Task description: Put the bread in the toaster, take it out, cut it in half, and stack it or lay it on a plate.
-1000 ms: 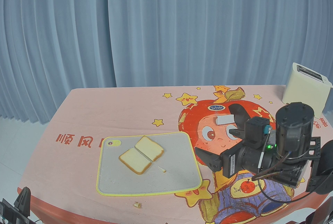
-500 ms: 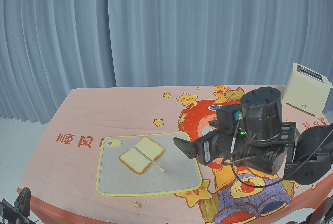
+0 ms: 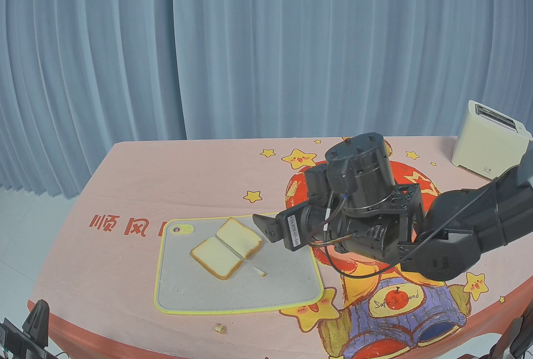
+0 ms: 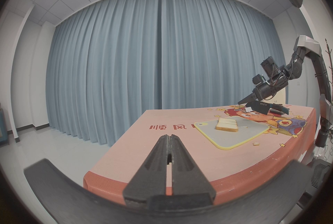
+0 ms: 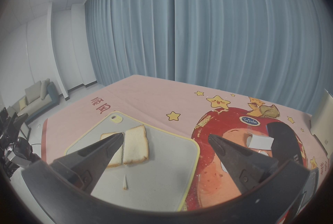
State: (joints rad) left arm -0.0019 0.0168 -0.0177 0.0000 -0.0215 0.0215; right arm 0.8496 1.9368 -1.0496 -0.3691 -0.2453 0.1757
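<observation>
cutting board [image 3: 280,271] open right of 2 bread halves [image 3: 217,257], knife [image 4: 265,107] beside board, toaster [image 3: 491,143] well apart

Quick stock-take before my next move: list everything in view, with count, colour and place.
bread halves: two, pale with brown crust, side by side on the cutting board
bread sliver: one, pale, on the board beside the halves
cutting board: one, grey with yellow rim, table front
crumb: one, tan, on the cloth before the board
toaster: one, cream, table's far right corner
knife-like tool: one, black with white patch, right of the board
table: one, pink cartoon cloth
curtain: blue-grey, behind the table
left gripper: black, shut, off the table's front left
right gripper: black, open, over the board's right side
</observation>
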